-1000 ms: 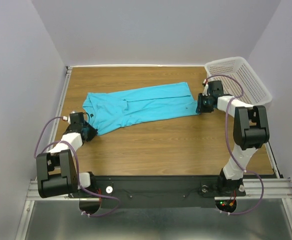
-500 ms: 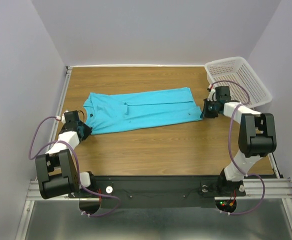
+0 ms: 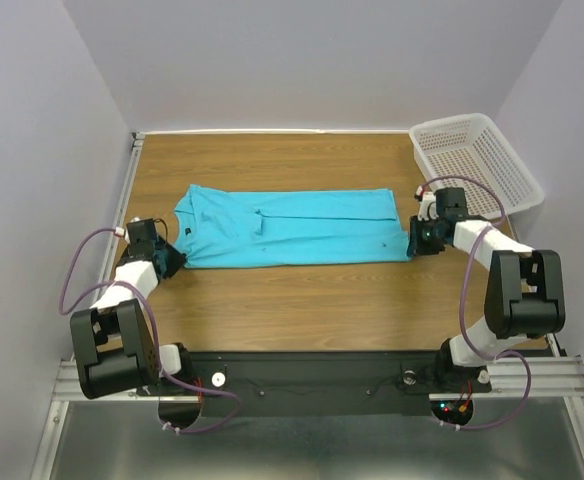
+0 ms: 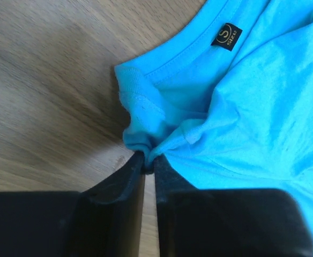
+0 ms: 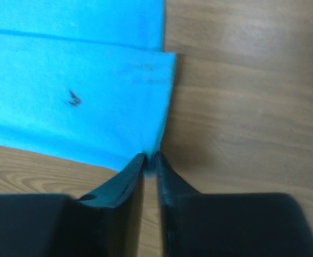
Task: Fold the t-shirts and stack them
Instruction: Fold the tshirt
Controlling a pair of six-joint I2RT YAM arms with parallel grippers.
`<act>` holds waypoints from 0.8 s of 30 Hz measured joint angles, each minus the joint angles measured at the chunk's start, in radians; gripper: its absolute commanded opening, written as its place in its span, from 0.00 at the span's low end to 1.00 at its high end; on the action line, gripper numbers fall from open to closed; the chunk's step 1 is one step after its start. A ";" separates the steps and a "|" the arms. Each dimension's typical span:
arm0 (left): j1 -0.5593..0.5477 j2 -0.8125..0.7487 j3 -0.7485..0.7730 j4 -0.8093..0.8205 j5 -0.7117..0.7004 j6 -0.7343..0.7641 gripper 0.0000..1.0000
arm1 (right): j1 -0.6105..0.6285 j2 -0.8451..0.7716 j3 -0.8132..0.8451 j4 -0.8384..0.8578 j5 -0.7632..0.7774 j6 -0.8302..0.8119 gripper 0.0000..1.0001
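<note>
One turquoise t-shirt lies stretched left to right across the wooden table, folded lengthwise into a long band. My left gripper is shut on the shirt's near left corner by the collar; in the left wrist view the fabric bunches between the fingertips, with the dark neck label above. At the band's near right corner my right gripper is shut on the hem, and the t-shirt runs away from the pinch in the right wrist view.
A white perforated basket stands at the back right corner, just behind the right arm. Walls close the table on the left, back and right. Bare wood lies between the shirt and the arm bases.
The right gripper moved right and toward the near edge, pulling the slanted, slack shirt straight and taut. The right gripper stayed closed on the hem corner.
</note>
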 measured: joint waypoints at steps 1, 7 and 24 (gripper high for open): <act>0.000 -0.007 0.000 -0.005 0.008 0.000 0.43 | 0.000 -0.008 -0.004 -0.008 0.000 -0.014 0.35; 0.004 -0.153 0.008 -0.053 0.018 -0.006 0.67 | -0.007 -0.078 0.020 -0.057 0.007 -0.075 0.63; 0.013 0.060 0.196 0.109 0.147 0.097 0.66 | -0.007 0.084 0.290 -0.066 -0.459 -0.296 0.70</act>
